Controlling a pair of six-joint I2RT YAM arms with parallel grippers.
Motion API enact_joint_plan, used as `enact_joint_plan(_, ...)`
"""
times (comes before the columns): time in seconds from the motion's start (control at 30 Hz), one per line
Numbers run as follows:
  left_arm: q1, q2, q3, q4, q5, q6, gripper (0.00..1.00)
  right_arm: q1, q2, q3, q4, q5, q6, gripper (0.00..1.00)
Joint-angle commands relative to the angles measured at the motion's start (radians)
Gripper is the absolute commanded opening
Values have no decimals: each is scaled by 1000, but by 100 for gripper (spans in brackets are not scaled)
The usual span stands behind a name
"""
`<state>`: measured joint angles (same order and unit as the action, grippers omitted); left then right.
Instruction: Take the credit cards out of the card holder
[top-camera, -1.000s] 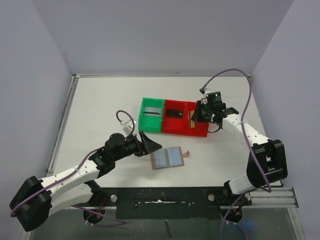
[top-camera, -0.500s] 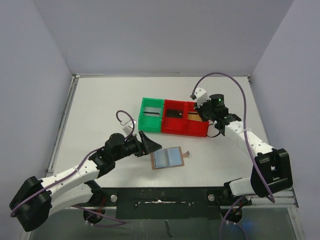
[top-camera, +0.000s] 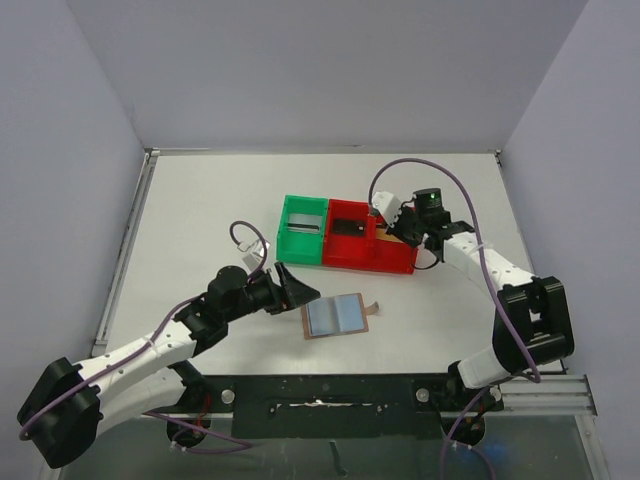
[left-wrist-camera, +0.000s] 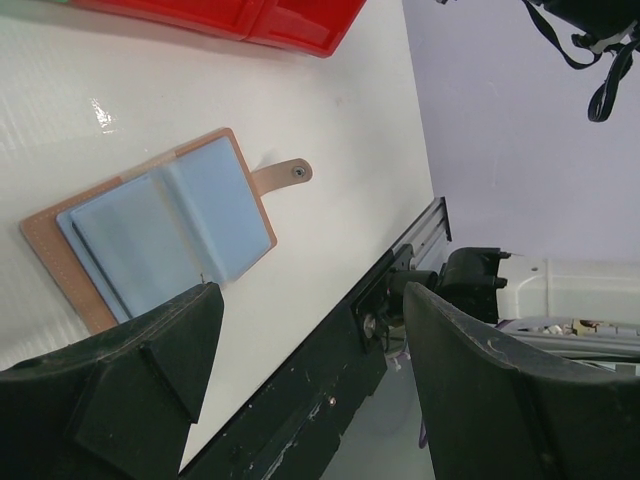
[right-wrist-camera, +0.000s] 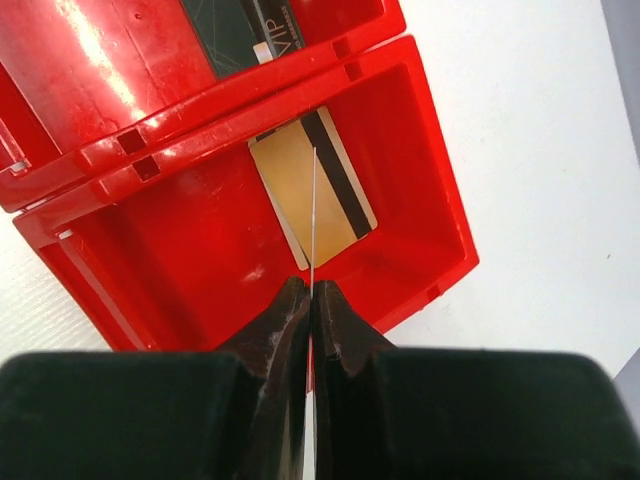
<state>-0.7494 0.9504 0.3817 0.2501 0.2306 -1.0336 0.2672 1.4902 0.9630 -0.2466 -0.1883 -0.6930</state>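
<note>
The card holder (top-camera: 337, 316) lies open and flat on the white table, brown outside with pale blue pockets (left-wrist-camera: 160, 230) and its tab (left-wrist-camera: 285, 175) pointing right. My left gripper (top-camera: 295, 288) hovers just left of it, open and empty (left-wrist-camera: 312, 300). My right gripper (top-camera: 385, 230) is over the right red bin (top-camera: 397, 258), shut on a thin credit card (right-wrist-camera: 313, 215) seen edge-on, its jaws pressed together (right-wrist-camera: 311, 292). Below that, a gold card with a black stripe (right-wrist-camera: 340, 195) lies in the bin.
A second red bin (top-camera: 348, 252) holds a dark card (top-camera: 347, 226), also seen in the right wrist view (right-wrist-camera: 240, 30). A green bin (top-camera: 290, 240) holds a grey card (top-camera: 305, 226). The black rail (top-camera: 330, 395) runs along the near edge. Grey walls enclose the table.
My right wrist has turned over the right red bin, carrying its card. The left arm and the card holder have not moved.
</note>
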Motion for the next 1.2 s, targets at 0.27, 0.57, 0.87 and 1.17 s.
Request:
enact_joint_plan(0.27,39,-30,58,-35,27,53,71,-11,139,142,-16,-41,-190,0)
enact_joint_plan(0.57,67,-41,54,-51,35,56,71,-17,196,168,27,-14,-257,0)
enact_joint_plan(0.87,91,-45,60,-66,42,67,71,-23,275,208,38,5,-277,6)
enact_joint_plan(1.17,107,-29,62,-62,59,72,71,-23,297,224,-25,-26,-303,16)
